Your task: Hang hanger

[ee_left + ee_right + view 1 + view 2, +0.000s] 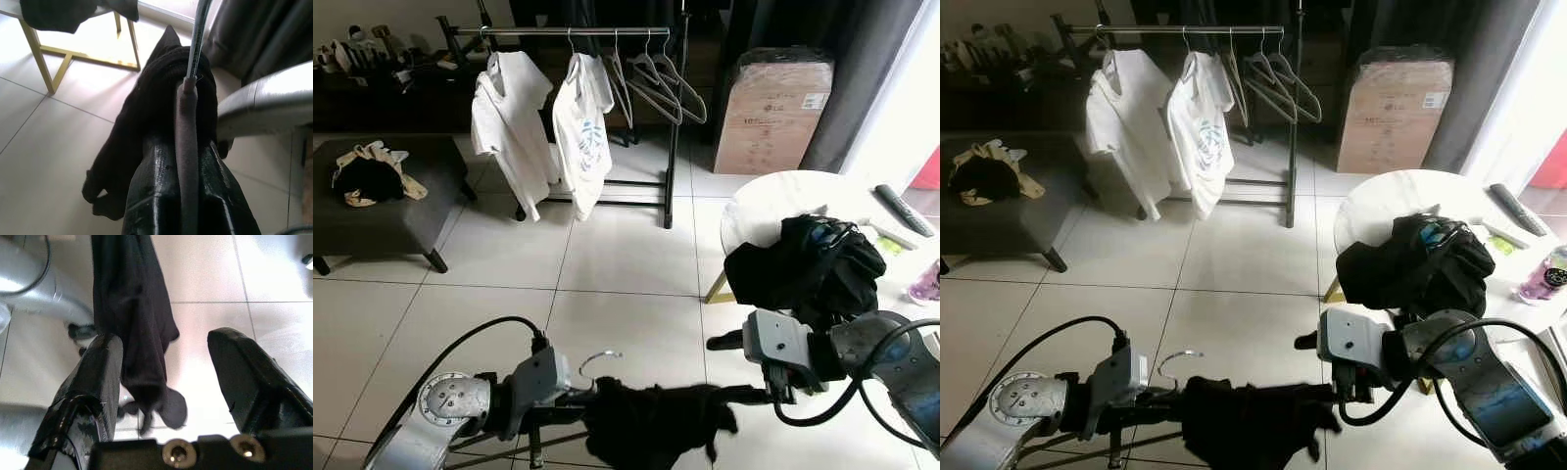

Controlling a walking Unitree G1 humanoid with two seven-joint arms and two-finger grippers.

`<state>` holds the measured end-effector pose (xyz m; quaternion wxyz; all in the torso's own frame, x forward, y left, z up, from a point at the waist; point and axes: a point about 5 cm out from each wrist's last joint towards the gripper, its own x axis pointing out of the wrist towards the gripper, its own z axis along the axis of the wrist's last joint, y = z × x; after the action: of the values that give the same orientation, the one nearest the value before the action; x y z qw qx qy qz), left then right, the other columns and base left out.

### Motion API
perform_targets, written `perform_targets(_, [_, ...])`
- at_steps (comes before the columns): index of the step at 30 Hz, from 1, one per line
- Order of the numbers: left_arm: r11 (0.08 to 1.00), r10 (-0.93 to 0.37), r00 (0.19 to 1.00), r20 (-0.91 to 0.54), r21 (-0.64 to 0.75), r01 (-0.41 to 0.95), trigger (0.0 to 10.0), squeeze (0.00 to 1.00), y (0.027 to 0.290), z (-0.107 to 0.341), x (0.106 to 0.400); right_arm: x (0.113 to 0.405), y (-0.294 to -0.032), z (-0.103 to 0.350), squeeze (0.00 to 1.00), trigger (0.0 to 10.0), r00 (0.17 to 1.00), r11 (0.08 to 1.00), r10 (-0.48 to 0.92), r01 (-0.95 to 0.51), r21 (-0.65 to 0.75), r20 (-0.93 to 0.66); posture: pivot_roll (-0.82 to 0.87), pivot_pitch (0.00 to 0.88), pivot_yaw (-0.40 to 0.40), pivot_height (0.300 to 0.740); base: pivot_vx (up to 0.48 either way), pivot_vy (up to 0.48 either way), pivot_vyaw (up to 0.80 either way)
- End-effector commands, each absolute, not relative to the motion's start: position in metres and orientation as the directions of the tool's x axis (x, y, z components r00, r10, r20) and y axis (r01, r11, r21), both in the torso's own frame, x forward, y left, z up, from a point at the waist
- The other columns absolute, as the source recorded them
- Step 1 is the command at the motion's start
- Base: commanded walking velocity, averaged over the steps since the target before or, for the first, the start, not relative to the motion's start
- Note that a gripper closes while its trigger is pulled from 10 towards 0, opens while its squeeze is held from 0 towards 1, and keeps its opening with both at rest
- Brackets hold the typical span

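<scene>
A hanger with a silver hook carries a black garment low over the tiled floor in front of me. My left gripper is shut on the hanger's padded arm, and shows beside the hook as the left gripper. My right gripper is at the garment's other end. In the right wrist view the right gripper is open, with the black garment hanging between its fingers. Across the room stands the clothes rack with two white T-shirts and several empty hangers.
A round white table on my right holds a heap of black clothes and a remote. A cardboard box stands right of the rack. A dark ottoman with clothes sits at left. Open tiled floor lies between.
</scene>
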<state>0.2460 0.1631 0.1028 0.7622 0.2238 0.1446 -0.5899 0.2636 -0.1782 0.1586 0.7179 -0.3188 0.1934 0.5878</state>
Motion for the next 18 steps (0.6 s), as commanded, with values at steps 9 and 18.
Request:
perform_targets(9, [0.167,-0.872,0.255,-0.418,0.236,0.957,10.0,0.00,0.148,0.111,0.252,0.245,-0.174,0.153,0.00,10.0,0.089,-0.044,0.706,-0.984,-0.170,-0.702,-0.08,0.127,0.032,0.740,0.000,0.000,0.00])
perform_targets(18, [0.068,-0.899,0.166,-0.405,0.244,0.967,10.0,0.00,0.134,0.118,0.255,0.246,-0.161,0.135,1.00,10.0,0.098,0.028,0.756,-0.993,-0.117,-0.647,-0.08,0.110,0.034,0.740,0.000,0.000,0.00])
